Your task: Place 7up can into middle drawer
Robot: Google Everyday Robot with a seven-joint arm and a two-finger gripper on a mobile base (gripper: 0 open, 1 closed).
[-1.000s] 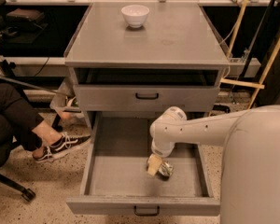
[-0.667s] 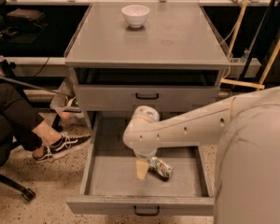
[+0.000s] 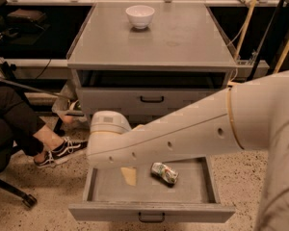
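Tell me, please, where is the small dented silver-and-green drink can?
In the camera view, the dented silver-and-green can lies on its side in the open lowest grey drawer, right of centre, beside the pale gripper.

We count one 7up can (image 3: 164, 173), one white bowl (image 3: 140, 16), one table (image 3: 183, 37), two drawers (the middle drawer (image 3: 183, 211), a shallower drawer (image 3: 115, 101) above) and one gripper (image 3: 129, 176), low inside the middle drawer beside the can.

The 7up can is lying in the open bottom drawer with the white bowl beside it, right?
No. The camera view shows the white bowl on the cabinet top, not in the bottom drawer. The 7up can does lie there, with the gripper near it, not touching.
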